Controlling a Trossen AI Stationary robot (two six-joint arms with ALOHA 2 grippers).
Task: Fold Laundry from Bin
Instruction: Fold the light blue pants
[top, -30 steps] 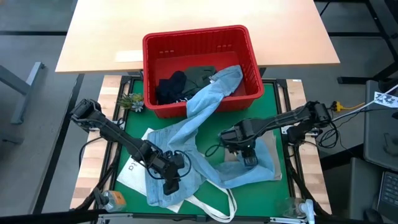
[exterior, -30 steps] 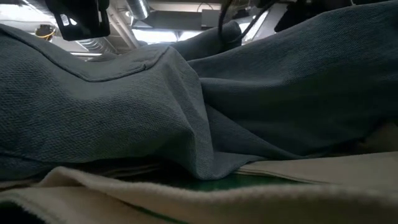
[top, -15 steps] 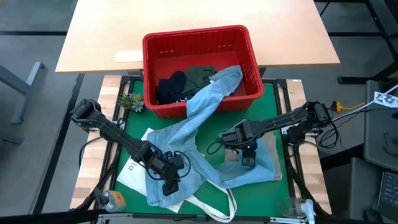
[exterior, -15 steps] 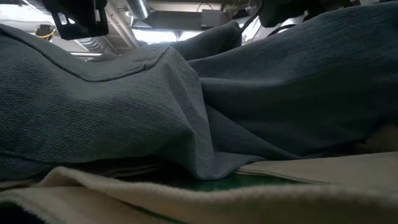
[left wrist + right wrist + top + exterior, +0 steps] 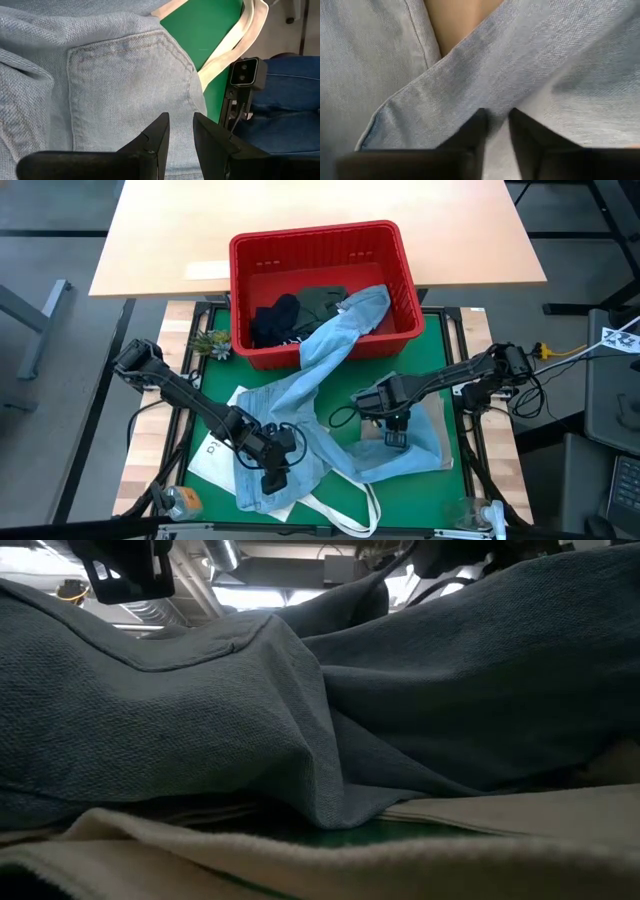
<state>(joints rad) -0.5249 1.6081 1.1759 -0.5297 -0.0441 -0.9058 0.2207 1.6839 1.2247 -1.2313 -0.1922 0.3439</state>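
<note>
My left jaws [image 5: 275, 477] hover above the seat of the light blue denim jeans [image 5: 300, 395], by the stitched back pocket [image 5: 127, 95], and stand slightly apart with only a narrow gap between them; no fold of denim lies in that gap, so I judge nothing is pinched there. My right jaws [image 5: 396, 439] press down on the far leg of the same jeans, drawn close together, and cloth seems to bunch between them, though I cannot tell for sure that I have a real grip. The jeans lie spread over the green mat of the worktop [image 5: 345, 475], but one leg trails up over the front wall of the red plastic slotted bin [image 5: 320, 240], where the dark navy shorts [image 5: 275, 320] and the dark olive shirt [image 5: 322, 302] are heaped. That trailing leg is my main worry: if I pull the jeans toward me, the leg may drag the bin forward or tip it, or haul the other garments out over the rim. A shallow pinch on the right could slip off the thick denim. Under the jeans lie a beige cloth [image 5: 432, 425] and a white tote bag [image 5: 215, 465] whose strap [image 5: 350, 522] loops at the near edge; a deep bite could catch either and lift it along.
</note>
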